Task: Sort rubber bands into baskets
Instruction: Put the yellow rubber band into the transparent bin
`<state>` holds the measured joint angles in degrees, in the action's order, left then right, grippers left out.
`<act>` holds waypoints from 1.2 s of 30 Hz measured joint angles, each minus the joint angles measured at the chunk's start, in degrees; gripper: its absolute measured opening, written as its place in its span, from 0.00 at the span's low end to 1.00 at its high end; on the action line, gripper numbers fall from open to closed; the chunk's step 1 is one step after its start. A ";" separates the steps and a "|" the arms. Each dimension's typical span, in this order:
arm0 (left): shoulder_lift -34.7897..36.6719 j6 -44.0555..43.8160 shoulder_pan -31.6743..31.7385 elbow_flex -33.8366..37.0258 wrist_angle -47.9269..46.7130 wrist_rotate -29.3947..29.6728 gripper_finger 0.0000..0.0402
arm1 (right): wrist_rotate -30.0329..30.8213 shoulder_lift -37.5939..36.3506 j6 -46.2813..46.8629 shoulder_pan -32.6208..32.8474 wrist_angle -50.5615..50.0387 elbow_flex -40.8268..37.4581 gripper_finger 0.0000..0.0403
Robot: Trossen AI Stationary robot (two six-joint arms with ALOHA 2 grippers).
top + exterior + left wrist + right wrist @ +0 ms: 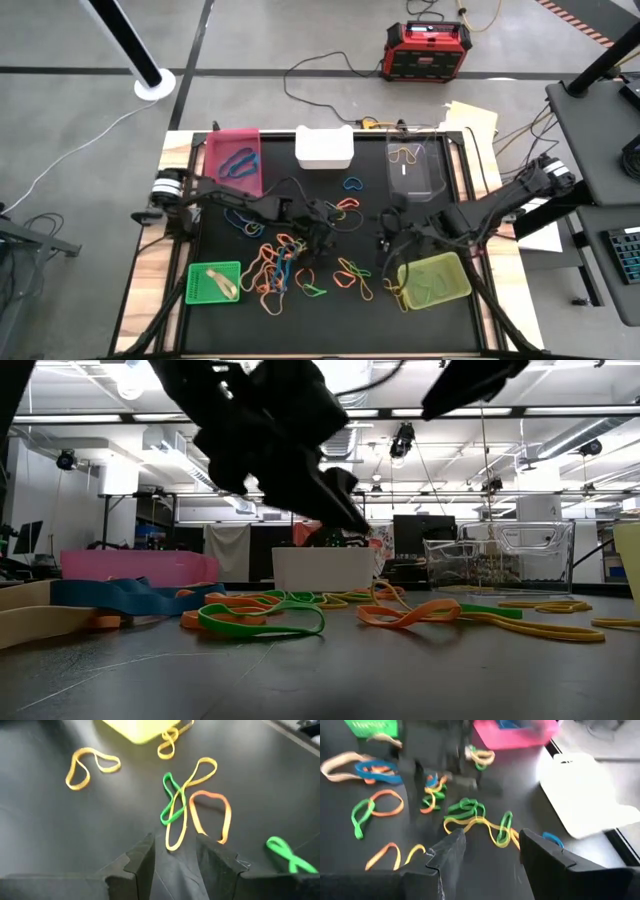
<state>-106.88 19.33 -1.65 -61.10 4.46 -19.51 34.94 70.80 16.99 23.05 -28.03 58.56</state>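
Five baskets sit around a black mat (pixel 210 335) on the table. At the far edge, the pink basket (pixel 236 160) holds a blue band (pixel 239 162), the white basket (pixel 324 147) shows nothing inside from above, and the clear basket (pixel 416 165) holds a yellow band (pixel 405 154). At the near edge, the green basket (pixel 214 282) holds a tan band (pixel 222 284), and the yellow-green basket (pixel 434 279) holds pale bands that are hard to tell apart from its floor.

Many loose bands (pixel 285 268) in orange, blue, green and yellow lie scattered across the middle of the mat between the baskets.

The left gripper (pixel 316 243) hangs over this central pile, its fingers (pixel 137 862) spread with nothing between them; a yellow band crossed with a green one (pixel 176 807) lies just ahead of the fingertips.

The right gripper (pixel 389 240) hangs beside the yellow-green basket's far corner, fingers (pixel 447 852) spread and empty, with a tangle of green and yellow bands (pixel 477 820) lying just beyond them.
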 joint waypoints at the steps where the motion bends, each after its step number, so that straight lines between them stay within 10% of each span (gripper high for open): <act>1: -1.23 0.00 0.00 -0.57 -0.01 0.00 0.31 | -0.95 -0.22 -1.34 -0.42 2.15 -0.81 0.45; 25: -12.27 -0.96 -0.17 -6.78 -1.48 -0.70 0.30 | -1.97 -0.91 2.54 -0.70 7.44 -5.46 0.45; 36: -12.23 -3.80 -0.33 -8.05 -0.72 -3.31 0.14 | -1.89 -0.45 2.56 -0.70 7.59 -5.48 0.45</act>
<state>-119.11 15.53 -1.98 -69.15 3.74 -22.82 33.06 70.35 19.55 22.35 -20.45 53.08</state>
